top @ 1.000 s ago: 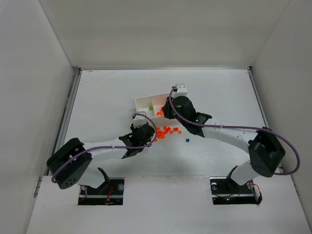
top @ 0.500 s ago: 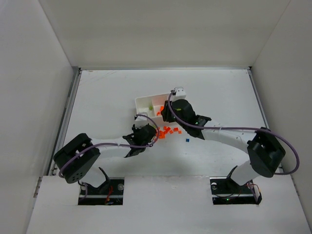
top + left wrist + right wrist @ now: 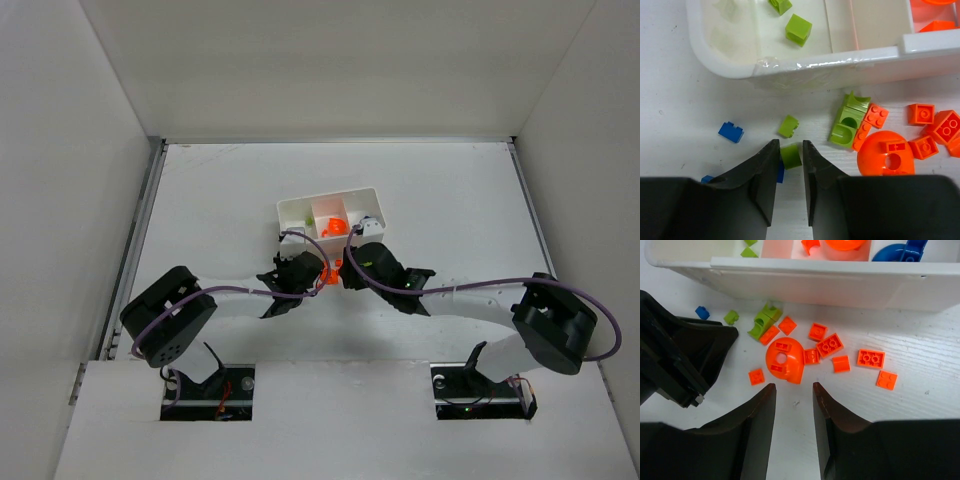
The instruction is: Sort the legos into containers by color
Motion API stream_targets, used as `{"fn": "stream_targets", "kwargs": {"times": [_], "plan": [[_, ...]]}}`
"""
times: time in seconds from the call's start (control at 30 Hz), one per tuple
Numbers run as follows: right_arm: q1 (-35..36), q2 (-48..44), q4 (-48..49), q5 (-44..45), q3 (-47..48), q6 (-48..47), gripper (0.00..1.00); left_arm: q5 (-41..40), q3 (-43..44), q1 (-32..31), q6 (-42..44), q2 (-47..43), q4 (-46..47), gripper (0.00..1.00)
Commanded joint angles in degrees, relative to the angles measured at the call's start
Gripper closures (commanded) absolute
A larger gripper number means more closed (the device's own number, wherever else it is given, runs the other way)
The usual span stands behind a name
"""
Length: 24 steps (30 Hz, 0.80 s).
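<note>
One green brick [image 3: 791, 156] sits pinched in my left claw [image 3: 790, 145], bound for the tray [image 3: 805, 67] at twelve o'clock. My right claw [image 3: 793, 388] hangs narrow and empty.

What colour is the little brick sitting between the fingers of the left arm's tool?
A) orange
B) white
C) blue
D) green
D: the left wrist view shows a lime green brick sitting right between the two fingers of the left tool.
</note>
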Motion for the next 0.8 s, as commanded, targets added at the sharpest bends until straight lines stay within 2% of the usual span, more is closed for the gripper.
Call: {"fn": "stream_targets", "kwargs": {"times": [0.0, 0.13, 0.37, 0.5, 0.6, 0.77], "plan": [[1.2, -3.1, 2.4, 1.9, -1.3, 2.2, 0.59, -1.3, 1.6, 0.6, 0.9, -0.3, 1.2, 0.81], [2.9, -3.5, 2.3, 2.1, -3.7, 3.9, 0.59, -1.6, 0.8, 0.6, 1.0, -4.0, 1.3, 0.87], [6.2, -1.0, 4.1, 1.9, -4.9, 4.1, 0.59, -1.3, 0.5, 0.4, 1.1, -13.4, -0.1, 0.88], [7.3, 0.6, 6.9, 1.5, -4.4, 3.5, 0.59, 1.6, 2.5, 2.7, 0.7, -18.1, -1.9, 0.88], [7.7, 2.1, 7.6, 1.1, -3.7, 3.1, 0.59, 5.1, 4.4, 6.0, 0.4, -18.1, -1.3, 0.87], [8.1, 4.0, 8.0, 1.2, -3.4, 3.2, 0.59, 10.9, 8.9, 10.8, -0.1, -11.8, 0.9, 0.87]]}}
